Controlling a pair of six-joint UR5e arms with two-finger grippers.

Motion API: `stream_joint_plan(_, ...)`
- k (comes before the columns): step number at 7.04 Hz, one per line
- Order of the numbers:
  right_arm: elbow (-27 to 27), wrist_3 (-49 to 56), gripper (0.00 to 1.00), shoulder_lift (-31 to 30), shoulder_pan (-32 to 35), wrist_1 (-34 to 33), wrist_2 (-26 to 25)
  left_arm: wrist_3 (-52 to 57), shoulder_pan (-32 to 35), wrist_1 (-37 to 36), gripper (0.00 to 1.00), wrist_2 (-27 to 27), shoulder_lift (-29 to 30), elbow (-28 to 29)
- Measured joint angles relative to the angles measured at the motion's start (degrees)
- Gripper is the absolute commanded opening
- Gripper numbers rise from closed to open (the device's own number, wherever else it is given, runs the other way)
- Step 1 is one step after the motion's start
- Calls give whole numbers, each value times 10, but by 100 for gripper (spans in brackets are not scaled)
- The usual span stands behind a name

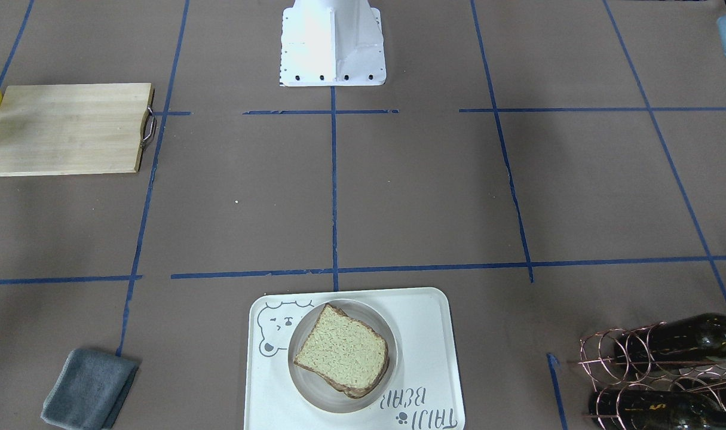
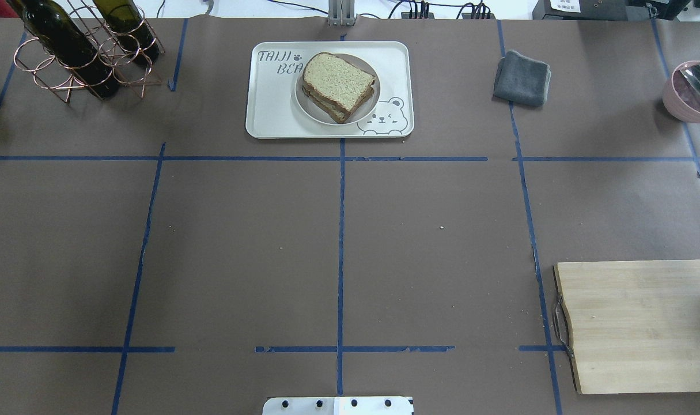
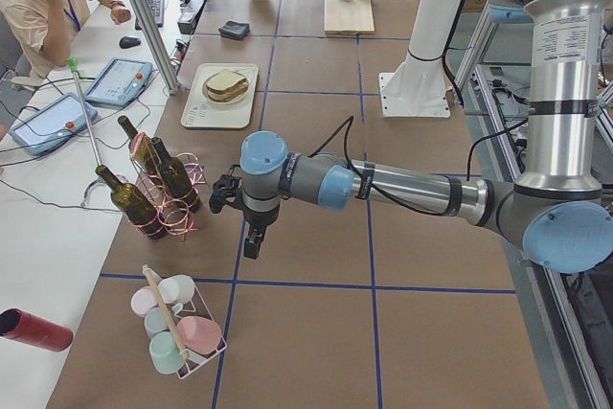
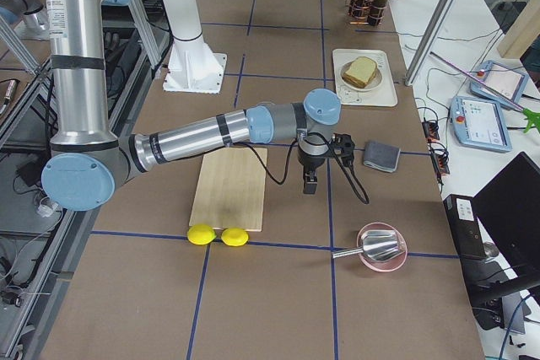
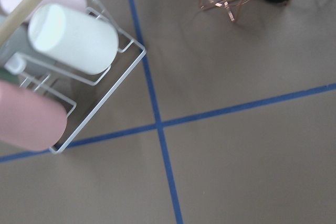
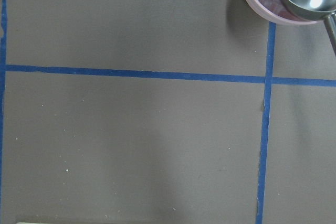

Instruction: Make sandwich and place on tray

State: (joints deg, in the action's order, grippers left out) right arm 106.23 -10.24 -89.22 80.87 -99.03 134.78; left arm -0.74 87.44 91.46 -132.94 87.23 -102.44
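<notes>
Sandwich (image 2: 338,86) is sitting on small round plate (image 2: 299,102), itself lying on tray (image 2: 269,118) at table's far edge, approx. mid-way along. Prob. handling light, soft and squashy: porous speckled bread, darker crust, layers likely sliding if tilted. Am judging crust sides the best hold, gently. Tray is looking smooth, cream, w/ rounded corners. Left gripper (image 3: 252,242) is hanging by bottle rack (image 3: 163,200), right gripper (image 4: 310,183) betw. cutting board (image 4: 228,187) & grey cloth (image 4: 381,156). Left claw is released, not clenched; can't tell whether right claw is released or clenched.
</notes>
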Motion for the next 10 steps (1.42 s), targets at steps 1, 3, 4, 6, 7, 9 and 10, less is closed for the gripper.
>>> stream_joint_plan(1,-2,-2,100,0,1,0,1,14,7,-38,100,-13,-8,-12)
stream_joint_plan(3,-4,1,100,-4,2,2,-1,51,11,-58,100,-21,-28,-26)
stream_joint_plan(4,-4,11,100,-9,2,5,-1,59,11,-59,100,-22,-30,-28)
stream_joint_plan(6,-4,23,100,-13,2,12,-2,62,11,-57,100,-33,-32,-30)
stream_joint_plan(7,-6,25,100,-15,2,18,-2,62,11,-50,100,-43,-29,-27)
stream_joint_plan(9,-12,53,100,-28,11,23,-2,63,10,-42,100,-48,-17,-13)
stream_joint_plan(10,-17,79,100,-41,22,24,-1,64,10,-42,100,-48,-14,-11)
